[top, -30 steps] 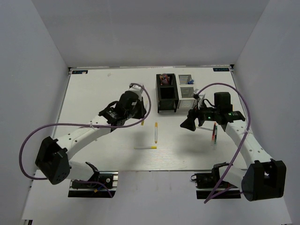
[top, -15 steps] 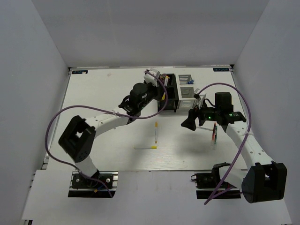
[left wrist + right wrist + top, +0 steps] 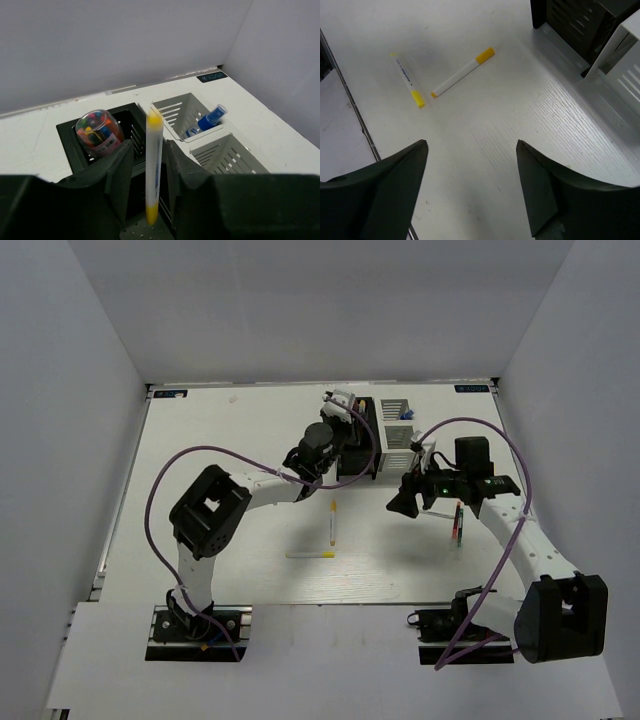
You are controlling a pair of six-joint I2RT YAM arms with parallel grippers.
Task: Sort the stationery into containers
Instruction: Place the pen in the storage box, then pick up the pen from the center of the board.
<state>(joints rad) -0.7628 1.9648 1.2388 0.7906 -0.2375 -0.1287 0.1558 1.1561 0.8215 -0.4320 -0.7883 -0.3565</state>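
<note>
We saw the right end effector [image 3: 470, 150] spread wide, empty, two yellow-ended pens [image 3: 462, 72] ahead of it on the counter [image 3: 495, 130]. Farther off, the left end effector [image 3: 148, 150] stood slack around an upright pen [image 3: 154, 160], black organizer [image 3: 67, 140] directly beneath, white organizer [image 3: 225, 155] rightward.

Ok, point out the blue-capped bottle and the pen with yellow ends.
blue-capped bottle [image 3: 208, 121], left wrist view, on its blue part.
pen with yellow ends [image 3: 154, 165], left wrist view, on its white mid-barrel.
</note>
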